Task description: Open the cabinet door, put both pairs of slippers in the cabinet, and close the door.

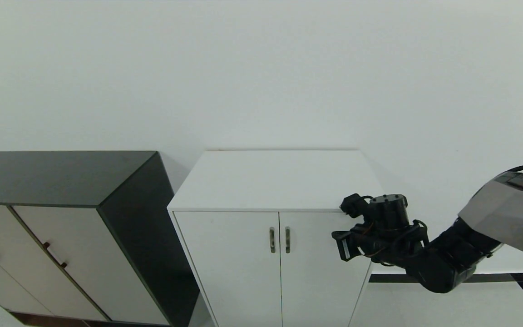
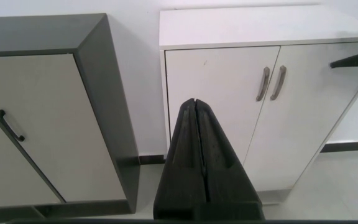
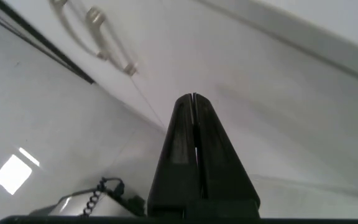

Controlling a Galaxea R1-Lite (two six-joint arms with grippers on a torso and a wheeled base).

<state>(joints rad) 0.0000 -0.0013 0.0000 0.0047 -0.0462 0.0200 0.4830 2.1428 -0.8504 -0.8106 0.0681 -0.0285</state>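
Doors on the white cabinet are both shut, and the upright handles meet at the centre seam. The right door's handle lies just toward the robot's left of the right gripper, which sits in front of that door with its fingers pressed together, so that arm's nearer. The left gripper is pinched closed too and probably hangs further back, though that's hard to judge.

Before me, smooth matt white cabinet with satin metal handles; at my ten o'clock, matt dark cabinet.
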